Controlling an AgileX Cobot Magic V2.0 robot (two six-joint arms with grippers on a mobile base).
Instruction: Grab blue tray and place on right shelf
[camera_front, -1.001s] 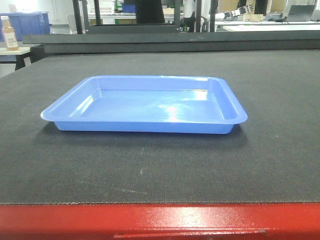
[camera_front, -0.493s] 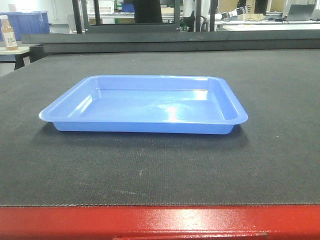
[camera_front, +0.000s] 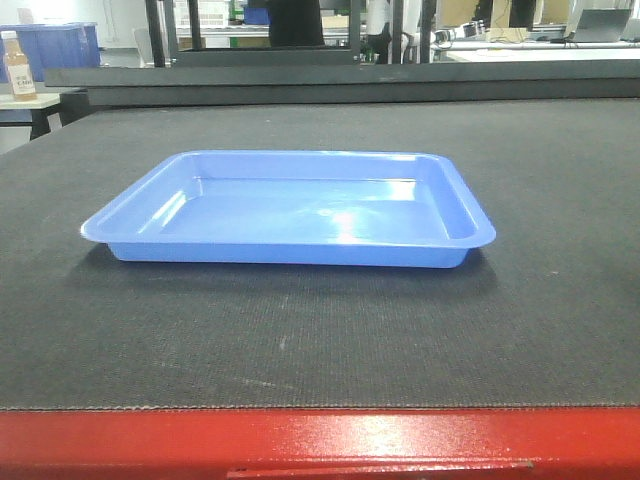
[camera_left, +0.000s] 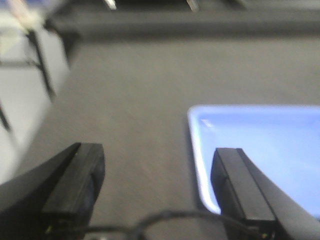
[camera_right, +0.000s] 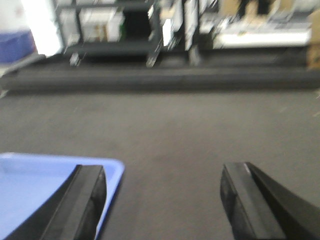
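The blue tray (camera_front: 290, 210) lies flat and empty on the dark mat of the red-framed table (camera_front: 320, 440). My left gripper (camera_left: 157, 160) is open; its left finger is over the mat and its right finger over the tray's left edge (camera_left: 260, 145). My right gripper (camera_right: 162, 172) is open; its left finger is over the tray's right edge (camera_right: 45, 180) and its right finger over the mat. Neither gripper shows in the front view. The right shelf is out of view.
A second dark table (camera_front: 350, 80) runs behind this one. At far left a small table holds a bottle (camera_front: 18, 68), with dark-blue bins (camera_front: 60, 45) behind. Racks and desks stand in the background (camera_right: 115, 30).
The tray has stayed where it was. The front view has not shifted; only some things in the background have moved.
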